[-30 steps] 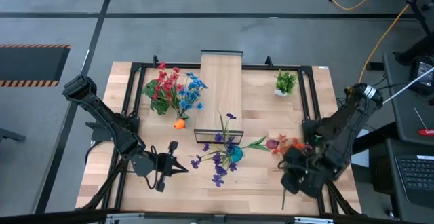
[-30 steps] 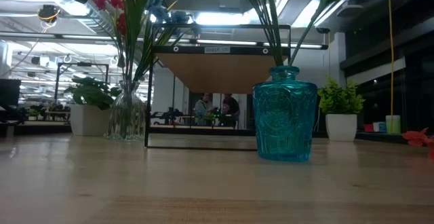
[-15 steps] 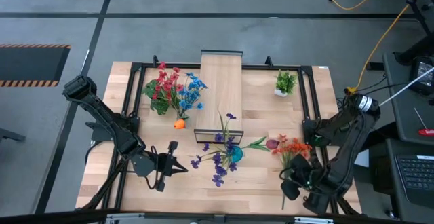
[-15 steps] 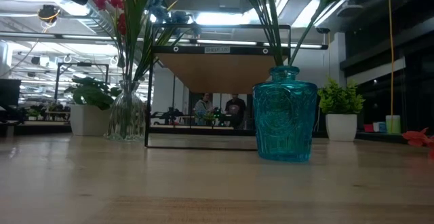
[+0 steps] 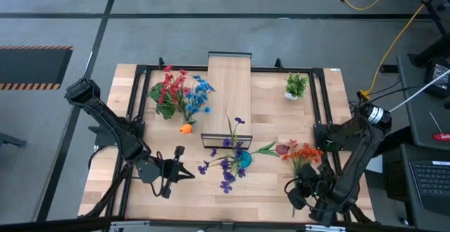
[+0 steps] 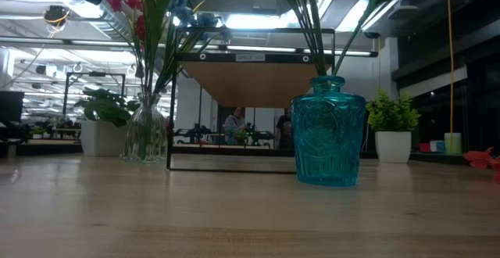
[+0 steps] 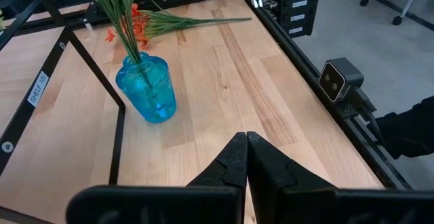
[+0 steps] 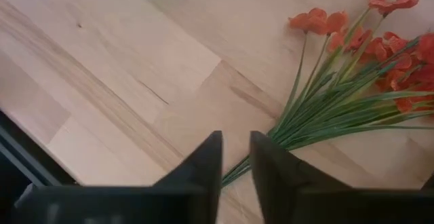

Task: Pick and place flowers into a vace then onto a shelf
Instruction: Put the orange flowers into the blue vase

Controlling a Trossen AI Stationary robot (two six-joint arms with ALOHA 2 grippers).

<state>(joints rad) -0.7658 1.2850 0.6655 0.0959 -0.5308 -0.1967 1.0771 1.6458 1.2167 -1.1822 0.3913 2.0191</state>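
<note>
Turquoise glass forms the vase [image 5: 243, 159] that stands near the middle of the wooden table [image 5: 281, 119], just in front of the shelf [image 5: 228, 95]; it holds green stems with purple flowers [image 5: 226, 163], and in the low view its embossed body is upright. A clear glass vase [image 6: 146, 134] stands to the left of the shelf and holds red and blue flowers [image 5: 181, 93]. One small orange bloom [image 5: 185, 128] lies on the table beside it. The shelf is a light-wood board on a thin black frame, and nothing stands on its top. A bunch of orange flowers [image 5: 304, 153] lies flat on the table toward the right edge, with a dark red tulip [image 5: 283, 148] leaning toward it from the turquoise vase, and its stems point toward the front edge. The right gripper [image 5: 299, 192] hangs just over the stem ends; its fingers [image 8: 205, 166] stand a little apart and hold nothing. The left gripper [image 5: 184, 175] waits at the front left, its fingers [image 7: 237, 163] pressed together on nothing. A small potted plant [image 5: 296, 86] stands at the far right corner. Beyond the table the low view shows a bright hall with ceiling lights, another white pot with a plant [image 6: 105, 125], and people [image 6: 234, 123] far behind.
</note>
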